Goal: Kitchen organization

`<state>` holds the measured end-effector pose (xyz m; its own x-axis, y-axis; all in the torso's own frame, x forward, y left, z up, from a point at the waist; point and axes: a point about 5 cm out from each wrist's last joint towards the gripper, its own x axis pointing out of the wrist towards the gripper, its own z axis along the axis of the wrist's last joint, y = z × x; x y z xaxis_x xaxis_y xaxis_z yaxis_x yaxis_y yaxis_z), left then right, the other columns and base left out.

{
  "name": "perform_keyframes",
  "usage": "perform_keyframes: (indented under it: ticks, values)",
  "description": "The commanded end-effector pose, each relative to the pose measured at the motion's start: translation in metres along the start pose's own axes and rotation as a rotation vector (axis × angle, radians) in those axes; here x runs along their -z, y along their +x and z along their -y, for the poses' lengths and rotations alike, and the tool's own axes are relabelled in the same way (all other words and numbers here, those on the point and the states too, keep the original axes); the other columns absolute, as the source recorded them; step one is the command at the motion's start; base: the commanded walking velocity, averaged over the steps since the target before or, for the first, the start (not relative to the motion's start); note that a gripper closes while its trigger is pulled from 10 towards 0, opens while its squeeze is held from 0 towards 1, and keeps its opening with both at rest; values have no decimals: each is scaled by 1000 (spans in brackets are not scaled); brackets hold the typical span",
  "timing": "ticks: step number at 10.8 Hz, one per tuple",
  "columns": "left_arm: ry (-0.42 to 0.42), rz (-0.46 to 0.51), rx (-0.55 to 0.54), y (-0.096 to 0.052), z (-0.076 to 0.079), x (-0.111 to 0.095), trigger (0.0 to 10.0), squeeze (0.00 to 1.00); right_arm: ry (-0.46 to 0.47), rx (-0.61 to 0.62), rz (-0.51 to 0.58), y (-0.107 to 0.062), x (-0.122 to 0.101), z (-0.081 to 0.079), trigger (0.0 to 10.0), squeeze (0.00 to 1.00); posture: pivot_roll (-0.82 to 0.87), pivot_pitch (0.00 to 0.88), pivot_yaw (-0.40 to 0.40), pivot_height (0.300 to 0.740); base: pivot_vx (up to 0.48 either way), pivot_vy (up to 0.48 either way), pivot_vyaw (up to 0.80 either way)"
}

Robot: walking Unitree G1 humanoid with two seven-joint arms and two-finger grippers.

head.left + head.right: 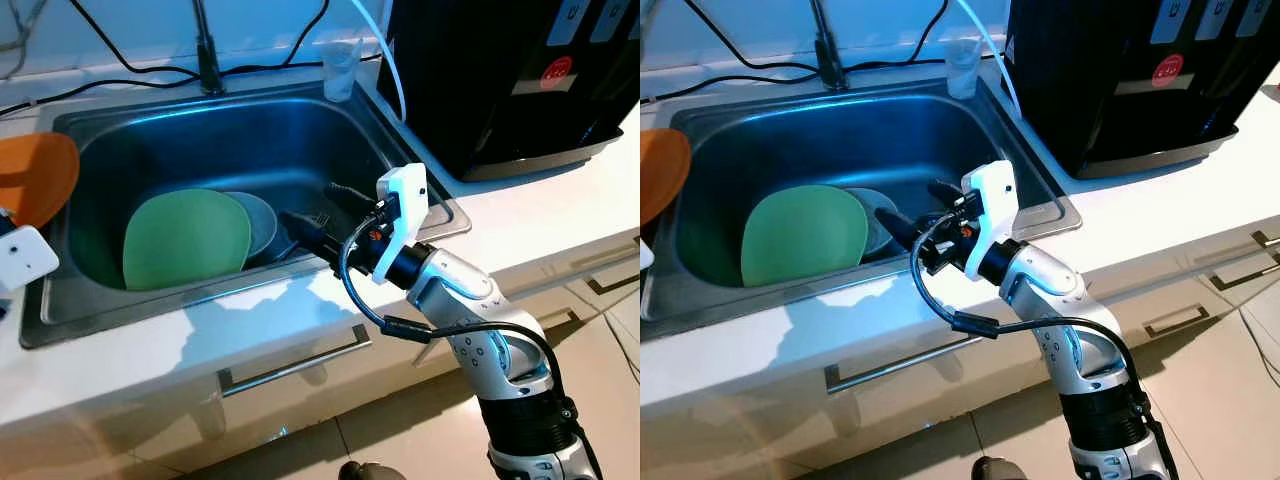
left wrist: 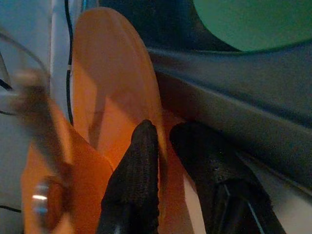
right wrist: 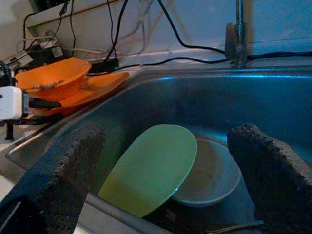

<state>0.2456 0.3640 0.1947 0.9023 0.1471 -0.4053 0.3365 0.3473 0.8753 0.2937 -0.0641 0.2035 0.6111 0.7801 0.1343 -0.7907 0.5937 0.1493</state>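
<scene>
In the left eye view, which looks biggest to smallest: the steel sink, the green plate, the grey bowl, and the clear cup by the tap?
1. Stainless steel sink basin
2. Round green plate
3. Grey bowl, partly hidden behind the plate, and clear plastic cup, farther from the camera: too unsure to rank.

black water dispenser (image 1: 500, 70), cables (image 1: 110, 45), drawer handle (image 1: 295, 362)

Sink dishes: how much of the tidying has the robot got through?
Looks done: an orange bowl and orange plate sit on the counter left of the sink. In hand: the left gripper is shut on an orange plate's rim there, while the right gripper hangs open above the basin. Left: the green plate and grey bowl inside.
</scene>
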Motion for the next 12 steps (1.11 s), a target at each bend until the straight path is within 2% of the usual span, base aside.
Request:
perform_keyframes:
  ticks: [1, 2, 4, 6, 7, 9, 11, 12]
  values:
    - [-25, -111, 389, 1, 80, 25, 10000, 106, -7, 12, 6, -2, 0, 2, 10000, 0, 111, 147, -82, 740, 0, 0, 0]
    - [-20, -121, 410, -2, 80, 27, 10000, 0, -7, 11, 7, -1, 1, 2, 10000, 0, 114, 146, -84, 740, 0, 0, 0]
    - [-30, -121, 349, 0, 78, 27, 10000, 0, -7, 8, 8, -1, 1, 2, 10000, 0, 113, 143, -88, 740, 0, 0, 0]
    - [-74, -88, 196, 9, 66, 22, 10000, 0, -6, 6, 7, 0, 1, 1, 10000, 0, 108, 145, -91, 740, 0, 0, 0]
    - [-78, -73, 162, 13, 64, 20, 10000, 0, -6, 7, 7, 0, 1, 2, 10000, 0, 108, 145, -91, 740, 0, 0, 0]
    - [-90, -57, 113, 21, 65, 17, 10000, 0, -6, 8, 7, 0, 1, 1, 10000, 0, 99, 146, -91, 740, 0, 0, 0]
    - [-86, -47, 117, 28, 69, 15, 10000, 0, -5, 10, 8, -1, 1, 0, 10000, 0, 92, 147, -88, 740, 0, 0, 0]
    - [-76, -41, 144, 31, 74, 14, 8745, 0, -5, 13, 8, -1, 1, 0, 10000, 0, 88, 147, -86, 740, 0, 0, 0]
